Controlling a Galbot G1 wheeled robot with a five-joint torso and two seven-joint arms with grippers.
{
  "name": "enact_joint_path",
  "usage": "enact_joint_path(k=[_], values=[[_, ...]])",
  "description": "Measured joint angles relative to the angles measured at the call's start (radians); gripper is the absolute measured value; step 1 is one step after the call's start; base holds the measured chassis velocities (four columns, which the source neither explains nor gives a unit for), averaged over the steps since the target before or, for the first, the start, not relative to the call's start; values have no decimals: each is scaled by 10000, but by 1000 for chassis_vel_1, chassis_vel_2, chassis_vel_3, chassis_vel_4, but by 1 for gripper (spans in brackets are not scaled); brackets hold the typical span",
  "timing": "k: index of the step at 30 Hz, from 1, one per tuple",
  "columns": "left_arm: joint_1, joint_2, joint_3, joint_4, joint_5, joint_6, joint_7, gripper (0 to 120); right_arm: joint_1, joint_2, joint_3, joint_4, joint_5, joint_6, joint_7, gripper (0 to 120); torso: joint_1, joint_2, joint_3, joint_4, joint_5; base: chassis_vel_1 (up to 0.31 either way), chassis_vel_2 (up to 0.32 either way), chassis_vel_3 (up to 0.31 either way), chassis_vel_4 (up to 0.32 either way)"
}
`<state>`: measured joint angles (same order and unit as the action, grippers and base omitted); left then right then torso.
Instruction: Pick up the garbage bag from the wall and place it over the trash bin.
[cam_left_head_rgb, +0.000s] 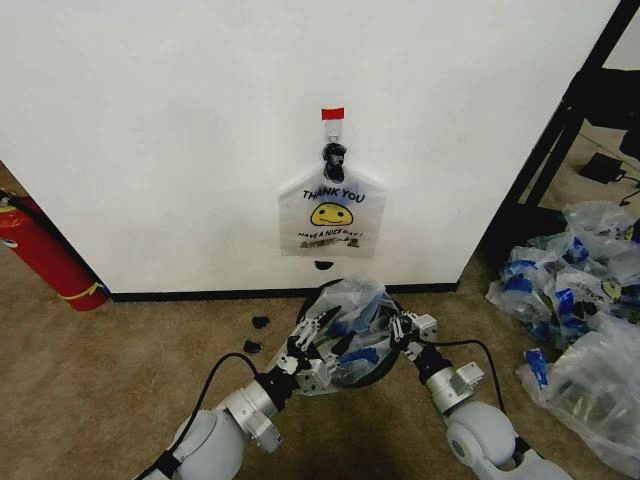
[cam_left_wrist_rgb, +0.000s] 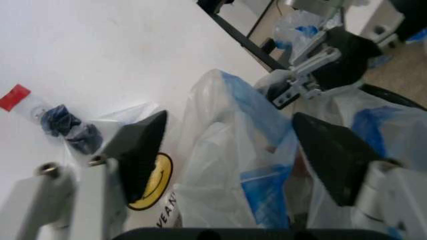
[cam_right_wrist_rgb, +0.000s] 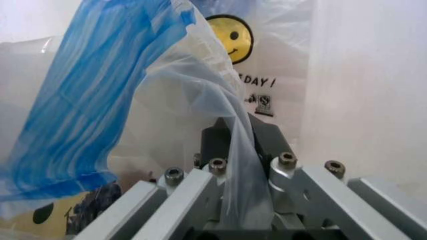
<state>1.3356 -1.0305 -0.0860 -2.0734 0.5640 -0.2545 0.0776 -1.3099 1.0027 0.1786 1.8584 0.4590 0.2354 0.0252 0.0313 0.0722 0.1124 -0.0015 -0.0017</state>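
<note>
Bag-spreading over the bin, both arms working.

I am holding the garbage bag (cam_left_head_rgb: 345, 335) over the trash bin (cam_left_head_rgb: 338, 287) near the wall (cam_left_head_rgb: 150, 130): right gripper (cam_left_head_rgb: 402, 327) is pinching a fold of film, left gripper (cam_left_head_rgb: 312, 331) is standing spread with plastic between its pads. I am judging the mouth needs stretching evenly past the rim. Counting: one bin, one "THANK YOU" bag (cam_left_head_rgb: 331, 212) hanging, one fire extinguisher (cam_left_head_rgb: 45, 255), one heap of bags (cam_left_head_rgb: 580, 300).
</note>
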Motion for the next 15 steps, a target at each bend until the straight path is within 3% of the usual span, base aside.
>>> enact_joint_path(k=[6, 10, 15], values=[[-271, -253, 225, 600, 700, -129, -32, 97, 0, -5, -5, 131, 31, -1, 8, 1, 0, 0, 0, -1, -1, 0, 0, 0, 0], [-430, -482, 372, 939, 1046, -41, -285, 90, -27, 20, -8, 250, 29, 0, 2, 1, 0, 0, 0, -2, -2, 0, 0, 0, 0], [-454, -518, 463, 985, 1092, 309, -634, 69, -30, 167, -2, 281, -166, 46, -29, 1, 0, 0, 0, -1, -1, 0, 0, 0, 0]])
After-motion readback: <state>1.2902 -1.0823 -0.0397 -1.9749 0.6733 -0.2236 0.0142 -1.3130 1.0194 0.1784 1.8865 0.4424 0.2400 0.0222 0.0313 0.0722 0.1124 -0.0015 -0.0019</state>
